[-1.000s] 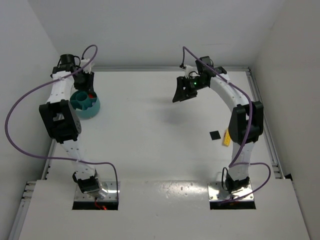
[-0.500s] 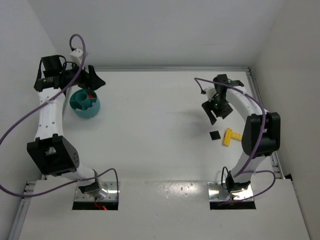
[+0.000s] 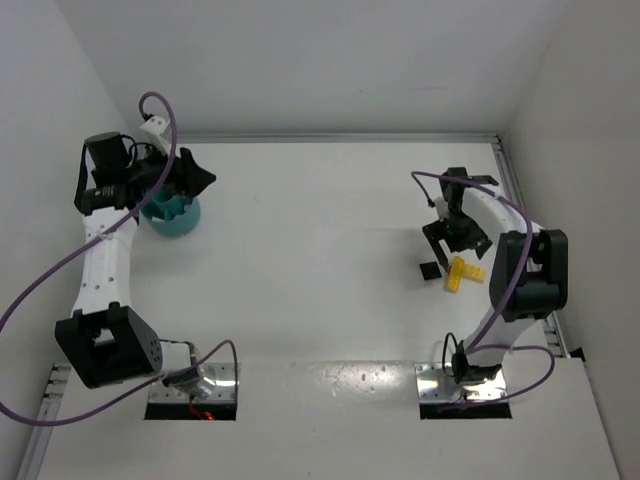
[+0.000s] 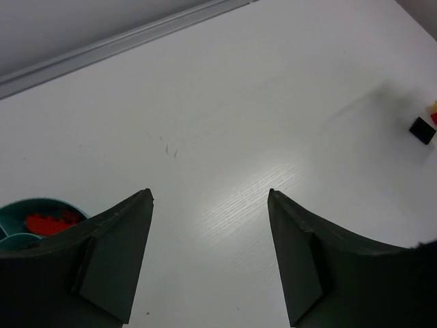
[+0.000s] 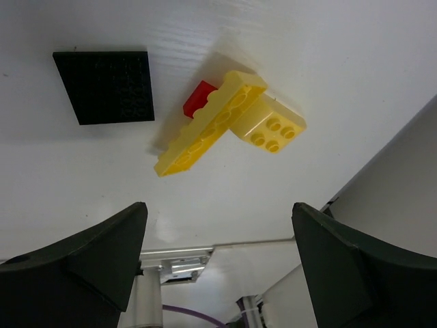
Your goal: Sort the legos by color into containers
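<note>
The teal bowl [image 3: 177,216] stands at the far left, with red legos [image 4: 51,222] in one compartment; its rim [image 4: 37,203] shows at the lower left of the left wrist view. My left gripper [image 3: 203,180] [image 4: 210,195] hovers just right of the bowl, open and empty. On the right, a long yellow lego [image 5: 205,130] lies against a square yellow lego [image 5: 270,126] and a small red lego [image 5: 200,98]. From above they show as one yellow cluster [image 3: 460,273]. My right gripper [image 3: 458,247] [image 5: 218,205] hangs over them, open wide and holding nothing.
A flat black square plate [image 5: 106,85] [image 3: 430,270] lies just left of the yellow legos. The table's raised right edge [image 3: 525,215] runs close behind the right arm. The right arm's base plate [image 5: 174,258] shows between the fingers.
My left gripper has swung away from over the bowl to its right side and opened. My right arm has come from the back of the table down over the yellow legos, jaws opening wider.
</note>
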